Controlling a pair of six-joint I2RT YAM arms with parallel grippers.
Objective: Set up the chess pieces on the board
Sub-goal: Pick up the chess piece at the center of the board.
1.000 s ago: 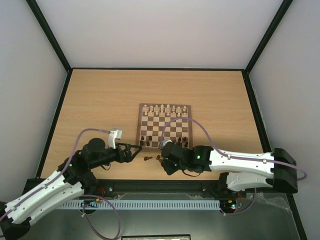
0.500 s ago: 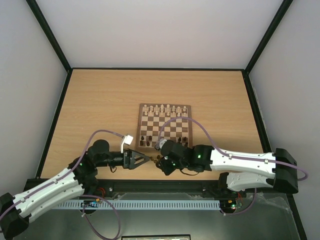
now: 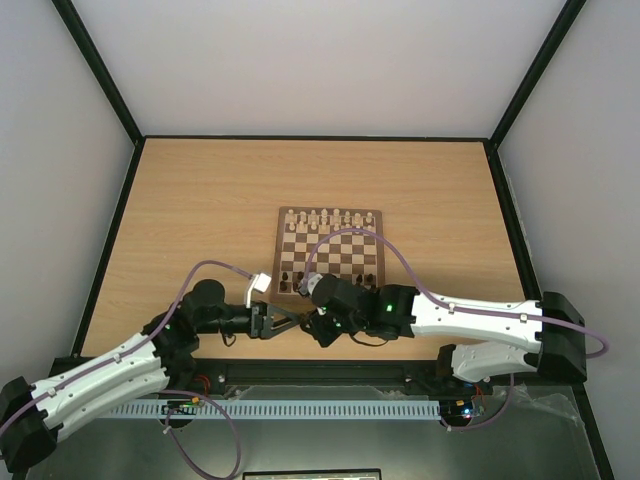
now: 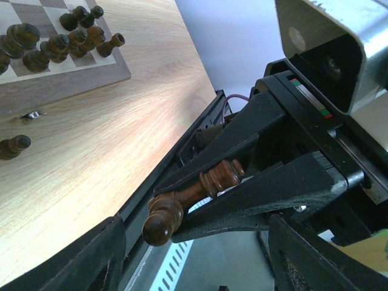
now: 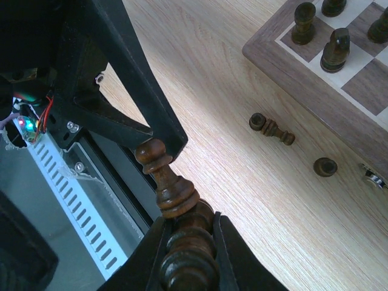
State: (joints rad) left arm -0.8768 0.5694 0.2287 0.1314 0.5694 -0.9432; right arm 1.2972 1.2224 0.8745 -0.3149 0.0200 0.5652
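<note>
— what's nearest you?
— my right gripper (image 5: 187,229) is clamped on a dark brown piece (image 5: 176,195). it grips the lower half, and the round head pokes out towards the other arm. the piece is in the air over the table's front edge, just short of the board (image 5: 285,70).
— and the left side?
— my left gripper (image 4: 197,223) has its fingers (image 4: 97,254) apart, one on either side of that head. in the right wrist view one finger sits right against the head, but i can't tell whether it touches.
— anything loose beyond that?
— yes, on the bare table (image 3: 200,200) beside the board's near border. a fallen piece (image 5: 271,129) lies on its side, and close to it a second loose piece (image 5: 325,167) shows me only a round end.
— and on the board?
— dark chess pieces (image 5: 335,51) stand upright in the near rows. the pale pieces (image 3: 330,216) line the far edge.
</note>
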